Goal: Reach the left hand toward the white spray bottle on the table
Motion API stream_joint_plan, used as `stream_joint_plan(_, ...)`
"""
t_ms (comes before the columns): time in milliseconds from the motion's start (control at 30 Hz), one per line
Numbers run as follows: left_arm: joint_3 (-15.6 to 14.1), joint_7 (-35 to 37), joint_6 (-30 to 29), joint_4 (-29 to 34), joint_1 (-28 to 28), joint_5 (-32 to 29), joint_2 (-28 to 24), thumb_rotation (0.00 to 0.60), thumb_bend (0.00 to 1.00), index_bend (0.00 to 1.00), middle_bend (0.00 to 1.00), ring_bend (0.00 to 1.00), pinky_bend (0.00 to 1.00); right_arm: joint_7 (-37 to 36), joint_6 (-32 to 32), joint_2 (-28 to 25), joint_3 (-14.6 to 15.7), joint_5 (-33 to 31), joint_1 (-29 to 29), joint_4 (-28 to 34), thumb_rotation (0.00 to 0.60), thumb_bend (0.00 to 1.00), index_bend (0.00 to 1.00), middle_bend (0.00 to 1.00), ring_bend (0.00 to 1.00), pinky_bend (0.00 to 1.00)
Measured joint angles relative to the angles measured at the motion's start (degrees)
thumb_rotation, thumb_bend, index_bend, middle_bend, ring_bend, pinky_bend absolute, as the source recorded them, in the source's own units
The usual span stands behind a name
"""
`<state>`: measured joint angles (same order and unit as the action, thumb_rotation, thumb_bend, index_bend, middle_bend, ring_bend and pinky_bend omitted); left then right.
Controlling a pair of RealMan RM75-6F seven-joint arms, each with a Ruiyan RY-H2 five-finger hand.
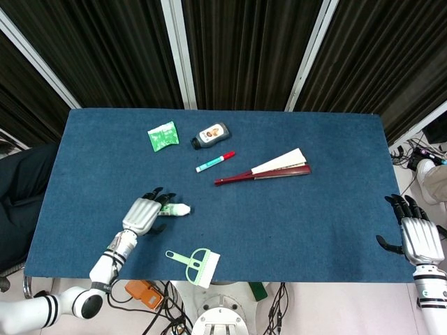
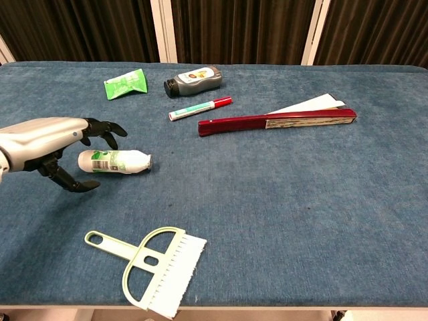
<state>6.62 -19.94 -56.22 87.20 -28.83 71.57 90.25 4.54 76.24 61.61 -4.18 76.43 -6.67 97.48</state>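
Note:
The white spray bottle (image 1: 174,209) (image 2: 118,161) lies on its side on the blue table, left of centre, its cap end pointing right. My left hand (image 1: 144,212) (image 2: 55,144) hovers over the bottle's left end with fingers spread and nothing held; its fingertips (image 2: 107,130) reach past the bottle's base. In the head view the hand hides only the left end of the bottle. My right hand (image 1: 414,235) rests open at the table's far right edge, far from the bottle; the chest view does not show it.
A pale green scraper (image 1: 195,264) (image 2: 148,265) lies near the front edge below the bottle. Further back are a green packet (image 1: 163,135), a dark bottle (image 1: 210,134), a red-capped marker (image 1: 214,162) and a folded red fan (image 1: 269,169).

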Motion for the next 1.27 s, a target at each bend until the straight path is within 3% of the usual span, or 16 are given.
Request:
stream_joint_plan(200, 0.28, -0.55, 0.35, -2.52, -1.68, 0.15, 1.18, 0.600, 0.27, 0.30, 0.41, 0.16, 0.26, -0.07, -0.02, -0.04, -0.01, -0.06, -0.01, 0.02, 0.600, 0.34, 0.18, 0.16, 0.10, 0.21)
stream_joint_plan(333, 0.46, -0.92, 0.46, -5.08, -2.80, 0.37, 2.40, 0.600, 0.32, 0.49, 0.53, 0.26, 0.30, -0.22, -0.10, -0.06, -0.06, -0.20, -0.04, -0.03, 0.600, 0.34, 0.18, 0.16, 0.10, 0.21)
stream_joint_plan(567, 0.54, 0.29, -0.79, -6.34, -3.02, 0.32, 2.88, 0.600, 0.40, 0.63, 0.65, 0.37, 0.31, -0.71, -0.12, -0.14, -0.13, -0.22, -0.03, -0.09, 0.600, 0.34, 0.18, 0.16, 0.10, 0.21)
stream_joint_plan(867, 2.08, 5.09, -3.56, -0.61, -2.83, 2.36, -2.62, 0.600, 0.45, 0.65, 0.68, 0.40, 0.35, -0.56, -0.18, -0.12, -0.04, -0.13, -0.07, -0.07, 0.600, 0.34, 0.18, 0.16, 0.10, 0.21)
stream_joint_plan(1267, 7.70, 12.49, -9.04, 14.50, -2.56, 7.07, -19.37, 0.600, 0.44, 0.65, 0.67, 0.40, 0.35, -0.20, 0.15, -0.16, 0.12, 0.01, 0.13, 0.17, 0.600, 0.34, 0.18, 0.16, 0.10, 0.21)
